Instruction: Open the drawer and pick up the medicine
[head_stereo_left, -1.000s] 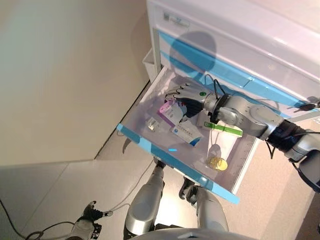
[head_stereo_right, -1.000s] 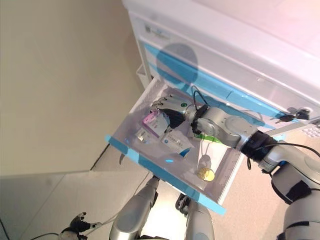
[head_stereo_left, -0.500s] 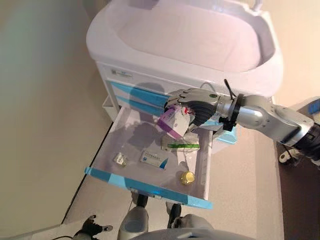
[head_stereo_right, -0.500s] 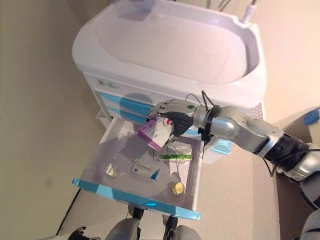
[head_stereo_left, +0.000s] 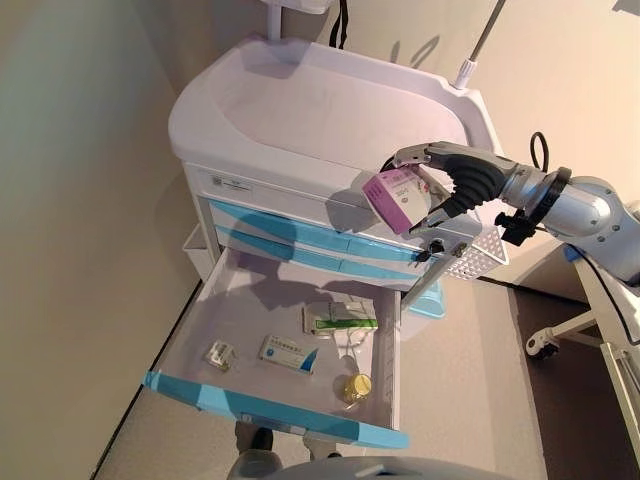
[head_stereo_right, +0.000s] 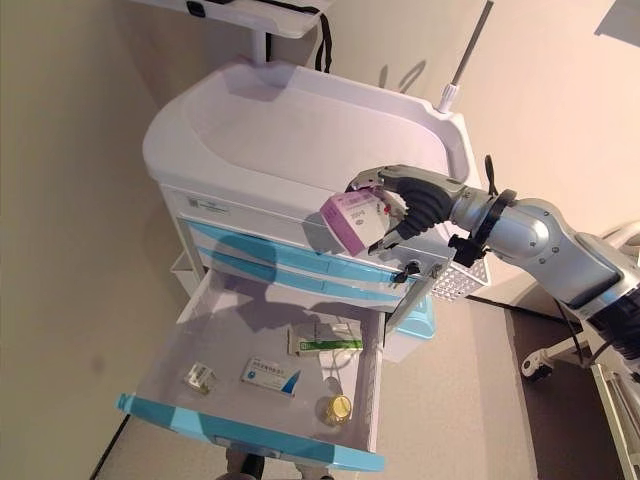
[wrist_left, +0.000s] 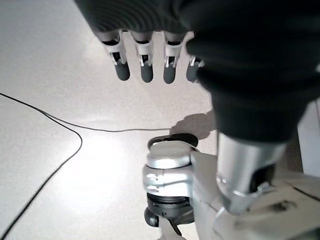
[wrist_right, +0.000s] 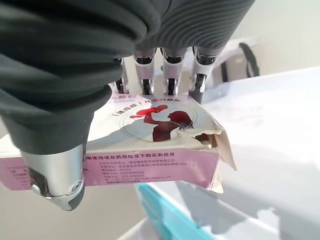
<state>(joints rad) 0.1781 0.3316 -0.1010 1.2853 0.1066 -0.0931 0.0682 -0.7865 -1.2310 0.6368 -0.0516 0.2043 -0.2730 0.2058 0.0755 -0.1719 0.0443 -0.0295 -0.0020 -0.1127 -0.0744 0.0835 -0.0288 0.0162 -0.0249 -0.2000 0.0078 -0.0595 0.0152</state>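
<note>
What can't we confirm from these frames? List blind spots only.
- Pink medicine box: far end hidden under the right hand in the right wrist view.
- Small packet and yellow-capped vial in the open drawer: too small in the eye views to identify.
- Left hand: only the left wrist view shows it, above the floor; the eye views miss it.

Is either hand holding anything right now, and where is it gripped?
The right hand pinches the pink-and-white medicine box across its narrow sides, fingers on one, thumb on the other. The left hand holds nothing.
</note>
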